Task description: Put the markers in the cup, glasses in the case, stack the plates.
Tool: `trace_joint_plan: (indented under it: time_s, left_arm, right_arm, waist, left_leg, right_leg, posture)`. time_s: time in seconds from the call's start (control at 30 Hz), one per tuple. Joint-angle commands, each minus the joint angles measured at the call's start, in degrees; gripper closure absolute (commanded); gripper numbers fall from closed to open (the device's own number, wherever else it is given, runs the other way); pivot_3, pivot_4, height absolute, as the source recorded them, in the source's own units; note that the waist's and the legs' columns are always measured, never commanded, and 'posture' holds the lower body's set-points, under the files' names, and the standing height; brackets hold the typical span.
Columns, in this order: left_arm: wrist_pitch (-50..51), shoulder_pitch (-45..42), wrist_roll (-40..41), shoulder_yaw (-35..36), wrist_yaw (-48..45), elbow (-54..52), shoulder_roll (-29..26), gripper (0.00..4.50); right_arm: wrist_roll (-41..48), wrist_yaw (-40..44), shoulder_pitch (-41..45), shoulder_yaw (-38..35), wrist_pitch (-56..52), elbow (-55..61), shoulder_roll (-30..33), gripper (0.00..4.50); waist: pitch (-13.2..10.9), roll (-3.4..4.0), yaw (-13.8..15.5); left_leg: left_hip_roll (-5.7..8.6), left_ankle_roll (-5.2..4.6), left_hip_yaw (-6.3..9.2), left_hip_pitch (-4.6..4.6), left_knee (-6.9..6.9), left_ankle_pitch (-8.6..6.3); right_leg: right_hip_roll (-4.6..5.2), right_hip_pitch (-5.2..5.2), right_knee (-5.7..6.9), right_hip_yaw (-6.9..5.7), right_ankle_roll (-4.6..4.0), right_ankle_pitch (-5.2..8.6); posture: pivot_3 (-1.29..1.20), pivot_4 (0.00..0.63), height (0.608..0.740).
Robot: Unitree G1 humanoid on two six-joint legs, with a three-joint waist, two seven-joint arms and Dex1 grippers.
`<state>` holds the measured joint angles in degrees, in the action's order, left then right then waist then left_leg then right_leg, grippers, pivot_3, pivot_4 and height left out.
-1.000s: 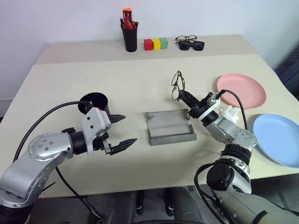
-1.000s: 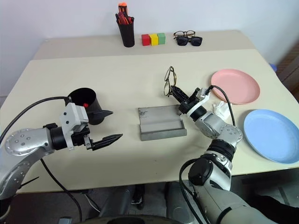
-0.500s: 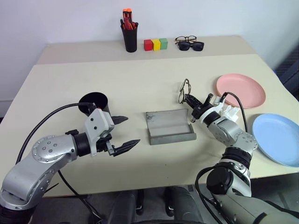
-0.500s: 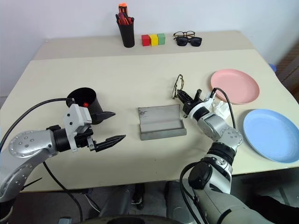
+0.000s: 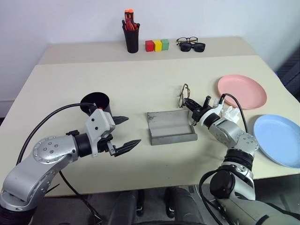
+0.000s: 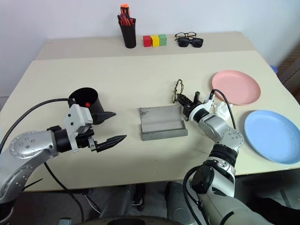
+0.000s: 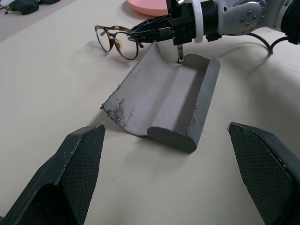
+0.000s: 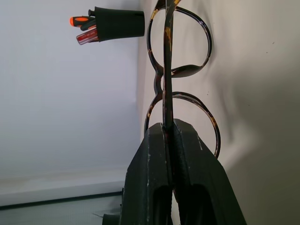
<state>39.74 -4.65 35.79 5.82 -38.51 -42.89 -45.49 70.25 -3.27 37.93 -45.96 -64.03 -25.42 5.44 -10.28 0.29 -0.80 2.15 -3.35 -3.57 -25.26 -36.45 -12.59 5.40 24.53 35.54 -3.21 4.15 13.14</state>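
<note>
Reaching in level from the right of the case (image 5: 171,127), the right gripper (image 5: 190,102) is pinched shut on a folded temple of the glasses (image 5: 183,95), holding them just past the case's raised lid; the left gripper (image 5: 123,133) hangs with fingers spread wide and empty between the case and the cup (image 5: 96,103). A red cap peeks over the cup's rim, the marker's body hidden inside. From the left wrist, the open case lies lengthwise across the table (image 7: 56,84), the glasses upright on edge behind its lid, lenses side by side leading away from its far corner. From the right wrist, black fingertips (image 8: 157,154) clamp the temple arm, lenses beyond them, pen holder (image 8: 117,22) far off.
</note>
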Motion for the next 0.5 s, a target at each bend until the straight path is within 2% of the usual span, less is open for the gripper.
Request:
trace_joint_plan:
  time_s: [0.03,0.33,0.43,0.5]
  left_arm:
    - [0.0,-0.5,1.0,0.4,0.2,-2.0,0.2,0.18]
    - [-0.1,-0.7,1.0,0.3,0.0,-1.7,0.1,0.18]
    - [-0.1,-0.9,1.0,0.2,-0.1,-1.6,0.1,0.18]
    - [-0.1,-1.1,1.0,0.1,-0.1,-1.5,0.1,0.18]
  right_arm:
    - [0.6,-0.7,-1.3,0.3,1.3,-0.3,1.5,4.46]
    - [2.1,-0.6,-2.1,1.4,2.6,-0.8,2.9,4.46]
    - [2.7,-0.8,-2.4,1.9,3.0,-0.8,3.3,3.53]
    - [3.1,-0.9,-2.7,2.1,3.3,-0.7,3.4,2.56]
  waist:
    - [0.0,0.0,0.0]
    - [0.0,0.0,0.1]
    - [0.0,0.0,0.1]
    - [0.0,0.01,0.0]
  left_leg:
    - [0.0,0.0,0.0,0.0,-0.01,0.0]
    - [0.0,0.03,0.01,0.0,-0.08,-0.03]
    - [0.0,0.04,0.01,-0.01,-0.08,-0.04]
    - [0.0,0.03,0.01,-0.02,-0.08,-0.04]
  right_leg:
    - [0.0,0.0,0.0,0.0,0.0,0.0]
    - [0.02,-0.05,-0.01,0.0,-0.03,-0.01]
    - [0.02,-0.05,-0.01,0.0,-0.03,-0.01]
    - [0.02,-0.03,-0.01,0.0,-0.03,-0.01]
  posture:
    - [0.0,0.15,0.74]
    - [0.0,0.15,0.74]
    - [0.0,0.15,0.74]
    - [0.0,0.15,0.74]
